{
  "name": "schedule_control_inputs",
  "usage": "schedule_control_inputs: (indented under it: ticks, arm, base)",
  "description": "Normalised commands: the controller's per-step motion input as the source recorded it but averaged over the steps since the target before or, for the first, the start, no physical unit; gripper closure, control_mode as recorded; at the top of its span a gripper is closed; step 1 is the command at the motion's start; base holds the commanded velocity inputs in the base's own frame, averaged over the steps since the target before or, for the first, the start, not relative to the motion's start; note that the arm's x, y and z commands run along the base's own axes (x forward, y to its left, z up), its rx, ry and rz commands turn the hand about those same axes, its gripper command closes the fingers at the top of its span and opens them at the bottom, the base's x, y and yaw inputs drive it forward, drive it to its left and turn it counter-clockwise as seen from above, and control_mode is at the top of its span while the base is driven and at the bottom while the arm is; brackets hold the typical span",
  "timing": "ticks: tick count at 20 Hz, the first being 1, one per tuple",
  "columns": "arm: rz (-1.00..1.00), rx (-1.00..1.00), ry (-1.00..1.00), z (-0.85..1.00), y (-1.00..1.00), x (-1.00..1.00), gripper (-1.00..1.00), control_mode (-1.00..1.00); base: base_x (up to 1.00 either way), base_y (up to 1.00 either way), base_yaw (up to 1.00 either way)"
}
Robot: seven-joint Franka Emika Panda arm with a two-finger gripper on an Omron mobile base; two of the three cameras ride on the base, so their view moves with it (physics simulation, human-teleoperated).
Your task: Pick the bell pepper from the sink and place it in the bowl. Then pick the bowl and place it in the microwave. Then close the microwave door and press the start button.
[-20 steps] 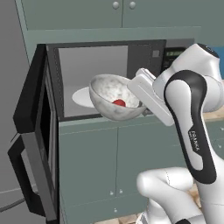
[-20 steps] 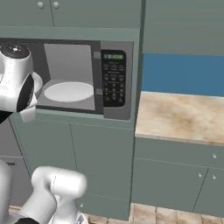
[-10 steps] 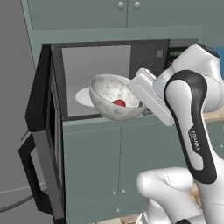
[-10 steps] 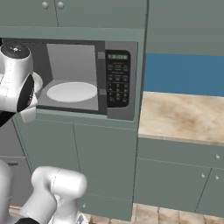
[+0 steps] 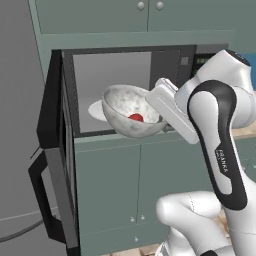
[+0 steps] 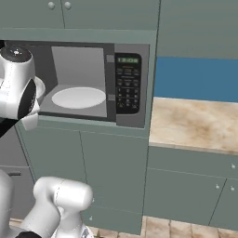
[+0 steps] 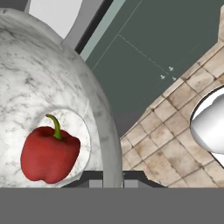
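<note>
Bowl (image 5: 131, 116) held up in front of open microwave (image 5: 125, 75), at its mouth, just above lower front edge. Pincer (image 7: 113, 177) clamped on bowl rim, near side. Bell pepper (image 7: 49, 153) lies at bowl bottom. Microwave door (image 5: 56, 165) swung wide open to left. White plate (image 6: 78, 97) inside cavity.

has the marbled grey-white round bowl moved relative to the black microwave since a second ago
Yes, slightly: the bowl has shifted left across the microwave opening, toward its open-door side, and is not yet inside.
</note>
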Motion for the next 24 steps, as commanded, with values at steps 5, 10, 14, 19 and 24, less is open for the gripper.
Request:
schedule_control_inputs:
  ticks: [5,10,14,19,24]
  arm:
    - [0.0,0.0,0.0,0.0,0.0,0.0,1.0,1.0]
    - [0.0,0.0,0.0,-0.03,0.0,0.02,1.0,-1.0]
    - [-0.04,-0.01,0.0,-0.31,-0.1,0.39,1.0,-1.0]
    - [-0.15,-0.03,0.0,-0.33,-0.3,0.81,1.0,-1.0]
    - [-0.13,0.0,0.04,-0.08,-0.06,1.0,1.0,-1.0]
  base:
    - [-0.13,0.01,0.0]
    - [0.0,0.0,0.0]
    - [0.0,0.0,0.0]
    - [0.0,0.0,0.0]
    - [0.0,0.0,0.0]
